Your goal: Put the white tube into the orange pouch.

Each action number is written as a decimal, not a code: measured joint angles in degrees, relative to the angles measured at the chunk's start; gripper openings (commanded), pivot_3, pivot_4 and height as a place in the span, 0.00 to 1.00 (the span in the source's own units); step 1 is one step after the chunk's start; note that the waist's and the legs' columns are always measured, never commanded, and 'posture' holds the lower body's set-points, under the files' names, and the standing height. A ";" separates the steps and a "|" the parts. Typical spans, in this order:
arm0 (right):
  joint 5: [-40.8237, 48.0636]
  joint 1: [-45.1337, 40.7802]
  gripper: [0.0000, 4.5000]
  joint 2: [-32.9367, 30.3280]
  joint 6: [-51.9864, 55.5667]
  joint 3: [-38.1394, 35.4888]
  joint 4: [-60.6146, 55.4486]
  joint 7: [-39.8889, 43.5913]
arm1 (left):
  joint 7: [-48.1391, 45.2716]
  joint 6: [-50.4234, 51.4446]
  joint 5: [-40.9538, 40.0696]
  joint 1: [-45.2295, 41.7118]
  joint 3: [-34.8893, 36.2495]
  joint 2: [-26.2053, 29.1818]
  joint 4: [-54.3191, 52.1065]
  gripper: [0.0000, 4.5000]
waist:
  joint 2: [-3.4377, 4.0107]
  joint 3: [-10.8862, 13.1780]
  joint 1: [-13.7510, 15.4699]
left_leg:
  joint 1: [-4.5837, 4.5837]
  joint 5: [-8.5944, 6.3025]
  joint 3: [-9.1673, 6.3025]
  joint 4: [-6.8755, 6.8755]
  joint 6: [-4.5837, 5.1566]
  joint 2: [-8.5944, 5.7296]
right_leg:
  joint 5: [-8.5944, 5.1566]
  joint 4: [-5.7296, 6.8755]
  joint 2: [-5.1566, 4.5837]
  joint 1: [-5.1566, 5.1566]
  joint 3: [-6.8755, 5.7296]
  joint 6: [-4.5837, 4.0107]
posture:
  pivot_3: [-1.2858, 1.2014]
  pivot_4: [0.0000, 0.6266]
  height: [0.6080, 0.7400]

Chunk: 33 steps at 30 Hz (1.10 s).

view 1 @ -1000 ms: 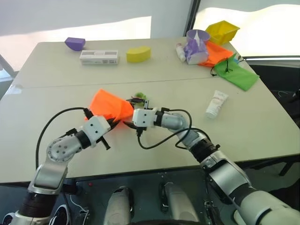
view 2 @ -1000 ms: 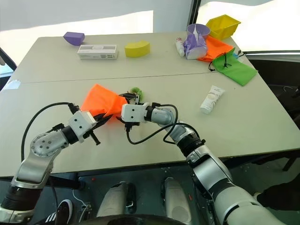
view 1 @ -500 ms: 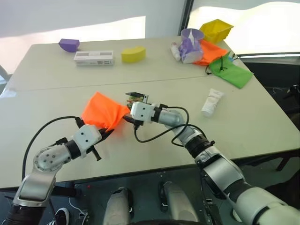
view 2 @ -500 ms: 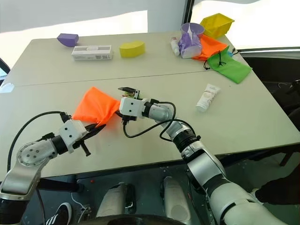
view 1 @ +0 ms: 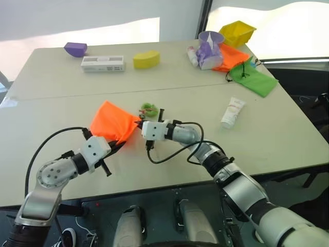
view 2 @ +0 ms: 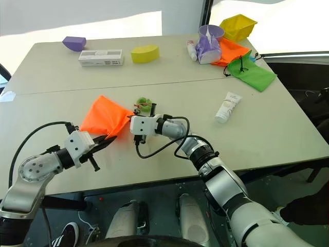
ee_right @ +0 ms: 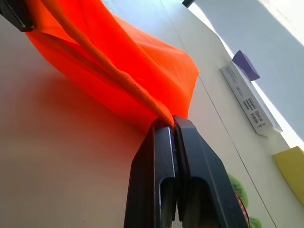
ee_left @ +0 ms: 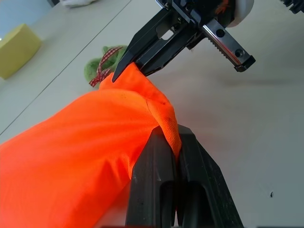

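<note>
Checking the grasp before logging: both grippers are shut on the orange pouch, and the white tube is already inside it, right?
Not quite. Both grippers, left gripper and right gripper, are shut on the orange pouch, but the left eye view shows the white tube lying on the table.

Pale table before bright white wall

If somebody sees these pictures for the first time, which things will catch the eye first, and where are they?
The bright orange fabric pouch near the table's front middle stands out first: the left gripper and the right gripper are each shut on its edge, with a fuzzy green pom just behind. To the right lies the flattened white plastic tube, untouched. Far back right, a green fabric pouch and a yellow plastic bin add strong colour.
</note>
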 measured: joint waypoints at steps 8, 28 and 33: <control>6.45 4.15 0.01 -8.21 2.00 -2.52 -10.79 9.48 | -0.83 -1.92 -0.05 -2.93 -2.18 -0.86 0.29 0.00 | 0.00 0.00 0.12 | -0.01 0.00 0.03 0.00 0.00 -0.04 | -0.01 -0.09 -0.05 0.04 0.01 0.02 | 0.52 0.24 1.00; 22.54 26.79 0.01 -31.06 27.50 -7.80 -53.54 28.79 | -8.44 -7.05 -3.36 -7.16 -8.39 -2.03 3.44 0.00 | 0.00 0.00 0.29 | 0.00 0.00 -0.06 0.00 0.00 -0.07 | -0.07 -0.15 0.03 0.03 0.00 0.12 | 0.52 0.24 1.00; 22.68 25.42 0.01 -28.89 32.08 -7.08 -54.59 28.56 | -10.12 -6.79 -5.56 -3.85 -7.26 -0.13 3.01 0.00 | -0.02 0.01 -0.02 | 0.03 -0.02 -0.22 0.01 -0.03 -0.07 | -0.06 -0.17 0.07 0.00 -0.03 0.10 | 0.52 0.24 1.00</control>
